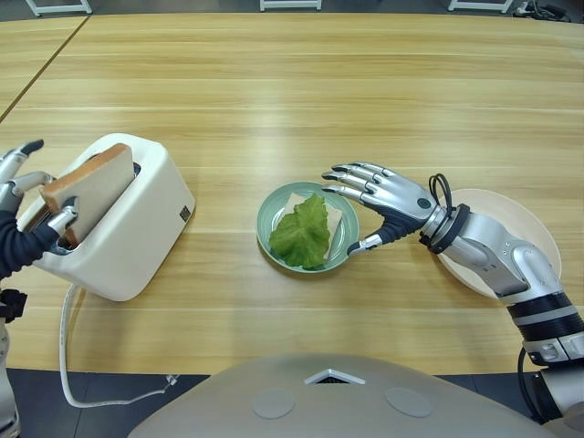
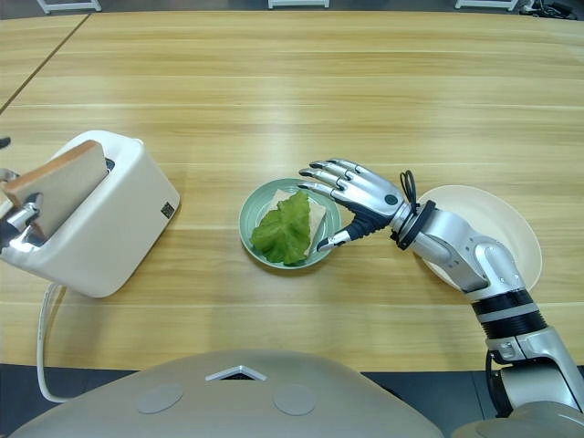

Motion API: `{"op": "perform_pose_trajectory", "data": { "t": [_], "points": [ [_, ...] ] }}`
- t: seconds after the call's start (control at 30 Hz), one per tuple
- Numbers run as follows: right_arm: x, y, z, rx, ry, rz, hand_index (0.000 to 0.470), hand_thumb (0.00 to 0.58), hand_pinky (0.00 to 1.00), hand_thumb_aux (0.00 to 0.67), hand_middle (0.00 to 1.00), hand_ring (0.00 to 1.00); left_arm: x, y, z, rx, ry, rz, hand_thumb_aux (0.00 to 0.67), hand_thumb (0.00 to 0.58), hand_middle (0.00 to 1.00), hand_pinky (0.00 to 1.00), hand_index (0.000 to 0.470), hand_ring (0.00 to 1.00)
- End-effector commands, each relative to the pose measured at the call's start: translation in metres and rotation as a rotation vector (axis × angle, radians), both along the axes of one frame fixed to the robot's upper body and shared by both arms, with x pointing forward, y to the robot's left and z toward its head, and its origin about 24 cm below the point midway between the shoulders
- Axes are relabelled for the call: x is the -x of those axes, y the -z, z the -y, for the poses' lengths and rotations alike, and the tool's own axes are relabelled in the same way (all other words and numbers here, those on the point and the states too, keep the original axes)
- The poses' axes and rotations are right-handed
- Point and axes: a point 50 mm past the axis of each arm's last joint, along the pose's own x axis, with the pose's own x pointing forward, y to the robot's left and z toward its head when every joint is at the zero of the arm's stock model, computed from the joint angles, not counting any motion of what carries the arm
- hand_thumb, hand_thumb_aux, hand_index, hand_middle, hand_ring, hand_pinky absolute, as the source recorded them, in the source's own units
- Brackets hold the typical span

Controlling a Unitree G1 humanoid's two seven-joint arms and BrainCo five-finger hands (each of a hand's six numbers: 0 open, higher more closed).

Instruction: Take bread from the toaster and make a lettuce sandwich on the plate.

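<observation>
A white toaster lies tilted at the table's left, with a slice of bread sticking up out of its slot. My left hand is at the toaster's left end, fingers on both sides of that slice. A green plate in the middle holds a bread slice with a lettuce leaf on top. My right hand hovers open just right of the plate, fingertips over its rim, holding nothing.
A cream bowl sits at the right, under my right forearm. The toaster's white cord runs off the table's front edge. Bare wooden tabletop stretches behind the plate.
</observation>
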Motion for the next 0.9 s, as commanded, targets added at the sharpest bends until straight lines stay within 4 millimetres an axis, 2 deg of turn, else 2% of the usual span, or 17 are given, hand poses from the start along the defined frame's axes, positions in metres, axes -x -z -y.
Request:
{"op": "perform_pose_trajectory", "data": {
  "t": [0.03, 0.17, 0.37, 0.6, 0.77, 0.9],
  "points": [
    [-0.001, 0.0, 0.002, -0.003, 0.014, 0.007, 0.0, 0.0, 0.0, 0.0, 0.0, 0.0, -0.012, -0.02, 0.0, 0.136, 0.061, 0.171, 0.67, 0.58, 0.0, 0.0, 0.47, 0.0],
    [-0.002, -0.001, 0.002, -0.006, 0.024, 0.019, 0.0, 0.0, 0.0, 0.0, 0.0, 0.0, -0.022, -0.04, 0.008, 0.197, 0.136, 0.271, 0.67, 0.58, 0.0, 0.0, 0.47, 0.0],
    [-0.007, -0.004, 0.0, -0.012, 0.022, 0.039, 0.0, 0.0, 0.0, 0.0, 0.0, 0.0, -0.038, -0.042, 0.032, 0.238, 0.224, 0.278, 0.67, 0.58, 0.0, 0.0, 0.47, 0.0],
    [-0.015, -0.011, 0.004, -0.027, 0.055, 0.077, 0.0, 0.0, 0.0, 0.0, 0.0, 0.0, -0.076, -0.026, 0.094, 0.28, 0.417, 0.221, 0.67, 0.58, 0.0, 0.0, 0.47, 0.0],
    [-0.025, -0.02, 0.015, -0.062, 0.148, 0.107, 0.0, 0.0, 0.0, 0.0, 0.0, 0.0, -0.099, -0.005, 0.136, 0.155, 0.5, 0.17, 0.67, 0.58, 0.0, 0.0, 0.47, 0.0],
    [-0.031, -0.024, 0.035, -0.096, 0.265, 0.099, 0.0, 0.0, 0.0, 0.0, 0.0, 0.0, -0.111, 0.026, 0.168, -0.003, 0.565, 0.128, 0.67, 0.58, 0.0, 0.0, 0.47, 0.0]
  ]
}}
